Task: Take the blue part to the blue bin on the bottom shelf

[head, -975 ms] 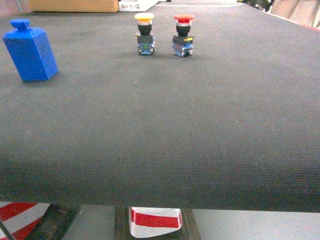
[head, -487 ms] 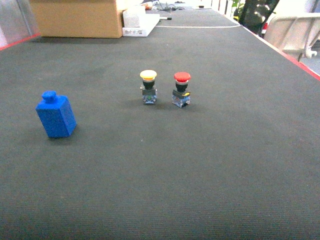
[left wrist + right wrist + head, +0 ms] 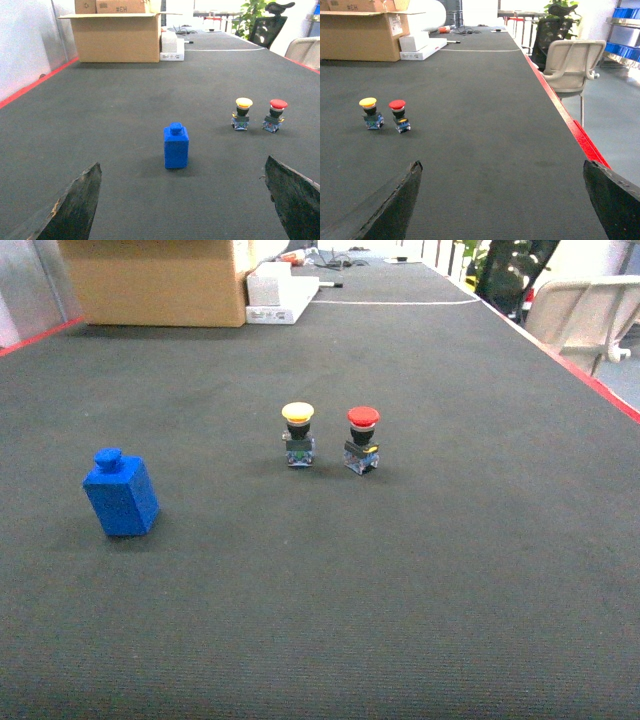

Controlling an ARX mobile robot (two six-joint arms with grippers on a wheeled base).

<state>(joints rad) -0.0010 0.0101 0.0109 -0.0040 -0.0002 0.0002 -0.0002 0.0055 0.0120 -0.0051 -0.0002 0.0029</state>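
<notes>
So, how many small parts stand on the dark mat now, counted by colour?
Blue: 1, the blue part
Yellow: 1, the yellow-capped push button
Red: 1, the red-capped push button
Total: 3

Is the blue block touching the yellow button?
No, the blue part stands alone, well to the left of the yellow button on the dark mat.
</notes>
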